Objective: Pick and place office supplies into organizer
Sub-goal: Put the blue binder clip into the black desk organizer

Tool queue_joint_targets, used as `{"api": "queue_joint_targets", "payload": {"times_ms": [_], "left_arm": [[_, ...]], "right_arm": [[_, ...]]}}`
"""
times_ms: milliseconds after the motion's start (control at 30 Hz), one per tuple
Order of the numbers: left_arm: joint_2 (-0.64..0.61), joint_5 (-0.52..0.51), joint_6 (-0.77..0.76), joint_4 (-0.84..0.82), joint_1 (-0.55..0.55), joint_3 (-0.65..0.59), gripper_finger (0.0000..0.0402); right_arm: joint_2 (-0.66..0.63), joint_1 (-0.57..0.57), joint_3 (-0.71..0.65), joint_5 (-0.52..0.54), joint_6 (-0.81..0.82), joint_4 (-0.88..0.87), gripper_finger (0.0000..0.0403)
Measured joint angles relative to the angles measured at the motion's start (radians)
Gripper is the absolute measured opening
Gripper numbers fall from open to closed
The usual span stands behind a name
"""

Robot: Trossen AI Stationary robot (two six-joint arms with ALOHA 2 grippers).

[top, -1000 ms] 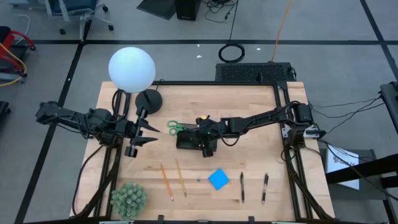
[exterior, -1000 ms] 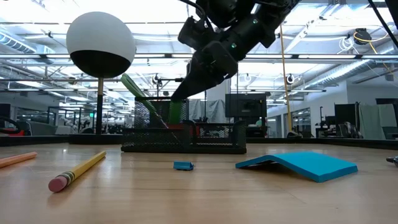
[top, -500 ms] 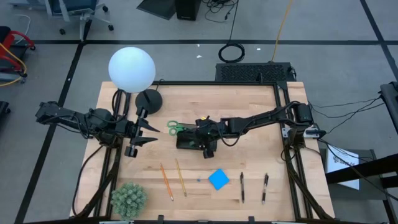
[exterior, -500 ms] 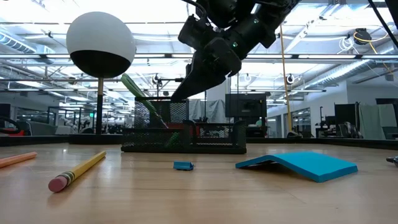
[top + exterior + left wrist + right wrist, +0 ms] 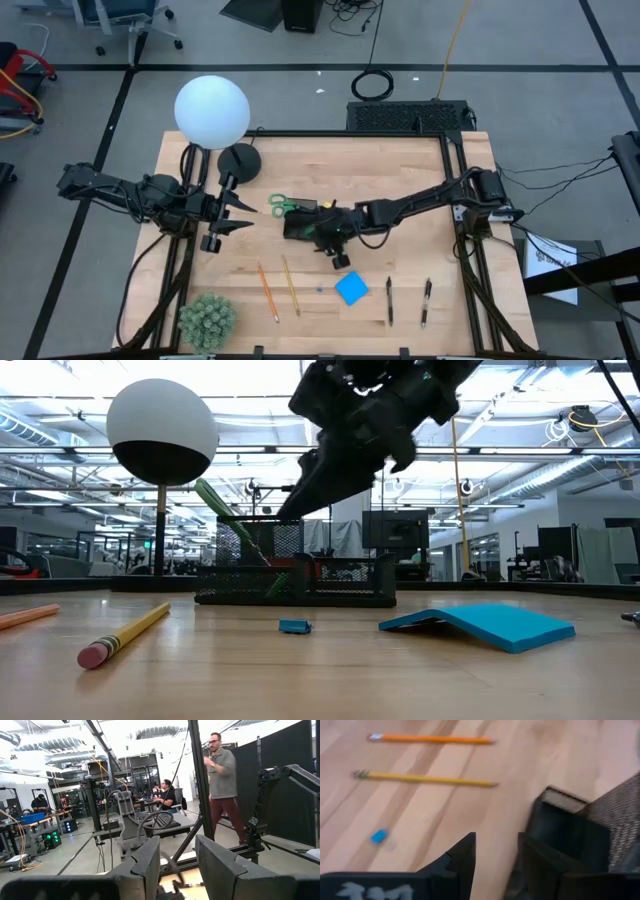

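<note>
High view: right gripper (image 5: pixel 338 257) near organizer (image 5: pixel 308 222), fingers slightly apart, empty; scissors (image 5: pixel 283 207) in organizer; left gripper (image 5: pixel 230 214) parted, empty.

a: left arm? 
b: reaches in from the table's left edge, held high and level; left gripper (image 5: pixel 240 212) aims right toward table centre, fingers (image 5: pixel 148 862) parted, nothing between them.

a: right arm? 
b: stretches from the right edge across to mid-table, wrist angled down; right gripper (image 5: pixel 338 258) points left and down, fingers (image 5: pixel 461 854) slightly apart, empty.
</note>
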Motion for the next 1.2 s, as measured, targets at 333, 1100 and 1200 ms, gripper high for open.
{"api": "queue_joint_targets", "payload": {"times_ms": [333, 1100, 1200], "left_arm": [[0.0, 0.0, 0.006, 0.002, 0.0, 0.0, 0.0131], [0.0, 0.0, 0.012, 0.001, 0.0, 0.0, 0.0131], [0.0, 0.0, 0.011, 0.001, 0.0, 0.0, 0.0131]], "right_arm": [[0.0, 0.072, 0.101, 0.026, -0.047, -0.28, 0.0146], [0.127, 0.162, 0.297, 0.022, -0.198, -0.487, 0.0178], [0.144, 0.172, 0.305, 0.019, -0.203, -0.486, 0.0177]]}}
